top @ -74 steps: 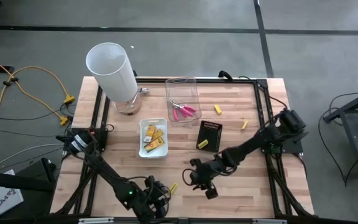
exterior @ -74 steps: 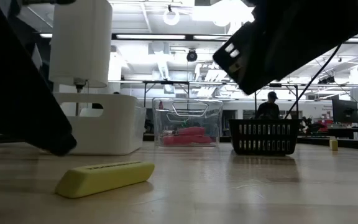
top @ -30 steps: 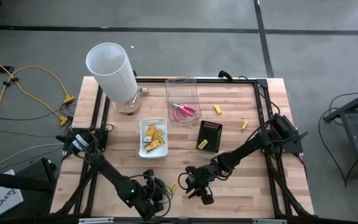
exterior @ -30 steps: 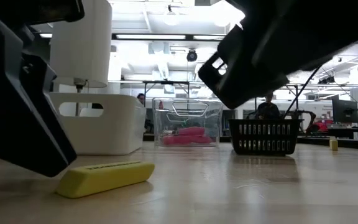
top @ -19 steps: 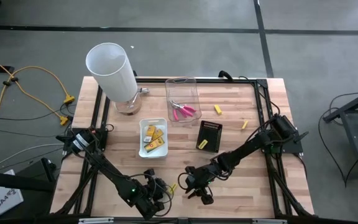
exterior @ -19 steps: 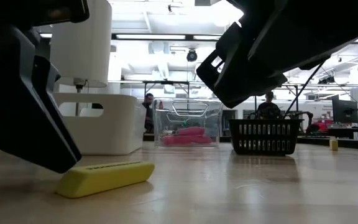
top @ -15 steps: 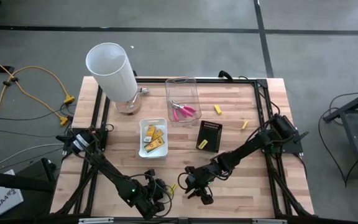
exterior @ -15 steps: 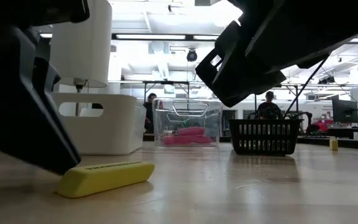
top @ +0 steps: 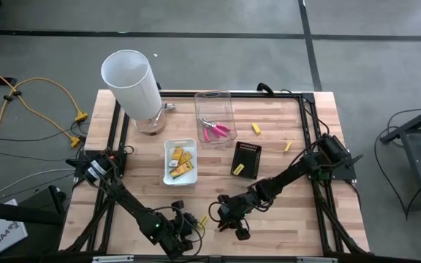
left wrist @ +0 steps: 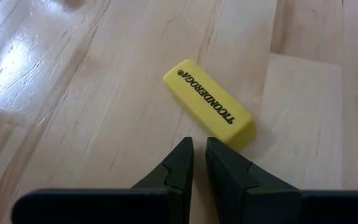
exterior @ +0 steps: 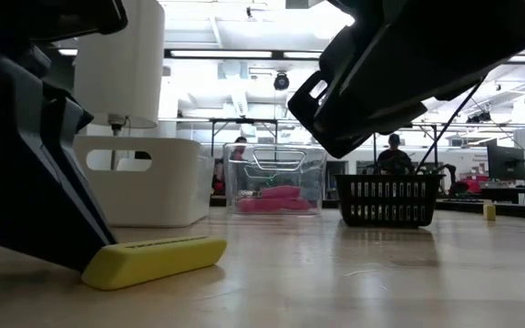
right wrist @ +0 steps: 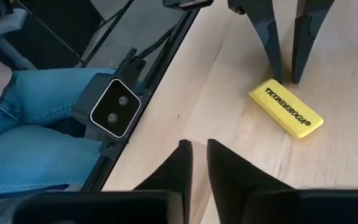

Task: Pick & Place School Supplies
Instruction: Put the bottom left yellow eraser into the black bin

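Your left gripper (left wrist: pixel 199 146) sits low at the near edge of the table (top: pixel 283 219), fingers nearly clenched on nothing, tips just short of the yellow eraser (left wrist: pixel 209 105) lying flat on the wood. Your right gripper (right wrist: pixel 197 149) hovers just beside it, also pinched close and empty, with the same eraser (right wrist: pixel 285 108) ahead of it. Farther back, the white tray (top: pixel 166 176) holds flat yellow packs (top: pixel 180 162), and the black tray (top: pixel 248 155) has a yellow piece against its side. Beyond them the clear tray (top: pixel 227 107) holds the pink-handled tools (top: pixel 215 130). Two yellow sticks (top: pixel 256 128) lie loose near the far right, and the tall white cylinder (top: pixel 132 82) stands at the far left.
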